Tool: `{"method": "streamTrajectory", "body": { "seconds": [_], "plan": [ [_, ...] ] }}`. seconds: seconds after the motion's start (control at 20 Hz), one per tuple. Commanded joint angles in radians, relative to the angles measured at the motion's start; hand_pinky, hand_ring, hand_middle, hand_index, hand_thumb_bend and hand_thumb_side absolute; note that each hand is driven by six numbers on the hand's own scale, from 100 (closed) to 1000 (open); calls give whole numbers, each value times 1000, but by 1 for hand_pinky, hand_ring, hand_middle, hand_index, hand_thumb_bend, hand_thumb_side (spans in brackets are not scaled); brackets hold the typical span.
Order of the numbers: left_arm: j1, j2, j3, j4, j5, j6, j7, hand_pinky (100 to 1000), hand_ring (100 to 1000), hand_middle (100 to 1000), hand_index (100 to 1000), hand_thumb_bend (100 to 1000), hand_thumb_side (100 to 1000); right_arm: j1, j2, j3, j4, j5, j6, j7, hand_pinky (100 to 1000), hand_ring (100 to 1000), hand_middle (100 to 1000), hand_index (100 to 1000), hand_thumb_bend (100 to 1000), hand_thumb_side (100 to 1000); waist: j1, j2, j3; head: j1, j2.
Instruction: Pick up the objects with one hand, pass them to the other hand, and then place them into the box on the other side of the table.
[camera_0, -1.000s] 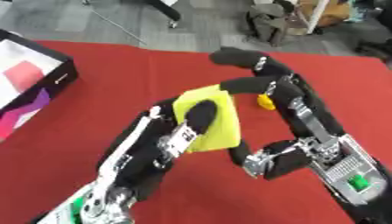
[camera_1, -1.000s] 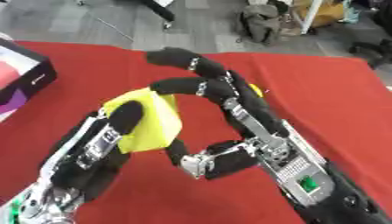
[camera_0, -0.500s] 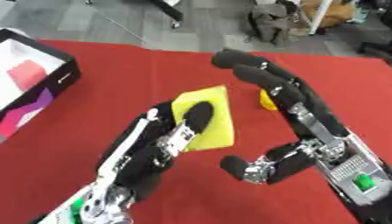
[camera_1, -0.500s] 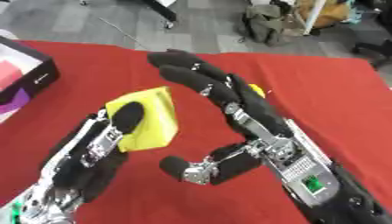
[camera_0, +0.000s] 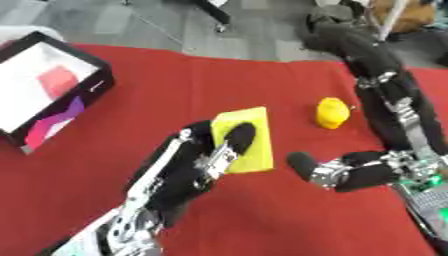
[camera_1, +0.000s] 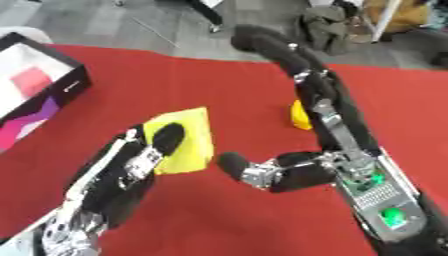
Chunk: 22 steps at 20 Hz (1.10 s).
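I have the yellow flat block (camera_0: 247, 136) in my left hand (camera_0: 197, 162), thumb curled over its face and fingers behind it, held above the red table (camera_0: 157, 90). Just right of the block my right hand (camera_0: 385, 125) stands apart from it, fingers stretched straight and away, thumb (camera_0: 306, 165) pointing toward the block, holding nothing. A small yellow object (camera_0: 332, 112) sits on the cloth right of the block, beside those fingers. Well left of the block, at the table's edge, lies the black box (camera_0: 52, 90) with a pink piece (camera_0: 58, 81) inside.
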Motion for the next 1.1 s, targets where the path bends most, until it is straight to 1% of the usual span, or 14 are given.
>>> {"method": "streamTrajectory", "body": {
  "seconds": [0.05,0.1,0.2,0.25,0.35,0.4,0.45,0.55,0.6,0.65,0.75,0.9,0.95,1.1],
  "plan": [
    [12,103,88,-12,-78,42,80,972,599,540,402,100,344,7,-13,-20,-21,27,13,-31,959,870,907,1000,306,199,7,-22,-8,84,-28],
    [22,135,117,-12,-106,73,113,967,599,541,398,100,340,14,-13,-20,-21,34,15,-31,959,867,906,1000,284,203,9,-24,-13,100,-31],
    [39,195,175,-12,-148,161,182,946,598,542,391,100,301,30,-13,-16,-21,46,16,-28,965,864,898,1000,228,224,14,-29,-24,123,-36],
    [49,231,209,-12,-166,222,219,939,599,543,390,100,283,39,-14,-13,-21,48,17,-24,965,863,897,1000,222,231,16,-32,-30,132,-38],
    [64,296,273,-12,-185,365,300,922,601,548,395,100,252,53,-14,-7,-21,54,13,-15,965,861,893,1000,211,241,19,-37,-45,147,-42],
    [68,323,300,-12,-194,435,331,914,608,563,410,100,287,60,-13,-5,-21,56,12,-11,966,860,889,1000,207,249,21,-40,-50,154,-44],
    [70,346,327,-11,-208,504,346,915,622,579,429,100,226,66,-12,-4,-21,57,13,-8,967,858,886,1000,190,255,22,-42,-55,160,-45],
    [66,378,381,11,-233,635,358,916,629,587,440,100,217,78,-10,-2,-21,60,14,-1,968,857,883,1000,180,264,24,-46,-64,173,-48],
    [58,386,401,34,-246,681,360,919,635,592,447,100,216,83,-9,-1,-21,61,14,2,969,857,882,1000,175,268,25,-47,-67,175,-50],
    [49,392,416,62,-256,708,361,921,639,596,452,100,214,87,-8,0,-21,62,16,6,969,856,881,1000,166,275,25,-48,-70,176,-51],
    [30,401,437,138,-262,727,362,930,652,608,464,100,216,92,-6,3,-21,62,15,14,971,855,878,1000,142,297,26,-48,-76,173,-51],
    [10,415,460,239,-270,733,362,924,655,612,473,100,196,99,-2,5,-21,62,14,26,974,855,876,1000,127,311,27,-47,-84,157,-51],
    [9,419,465,270,-274,733,362,920,656,613,479,100,177,101,-1,5,-21,61,13,30,976,855,875,1000,108,327,28,-46,-87,150,-52],
    [9,424,479,361,-286,733,362,919,664,623,495,100,151,107,1,9,-21,60,11,45,980,856,876,1000,100,350,29,-45,-92,131,-56]
  ]
}}
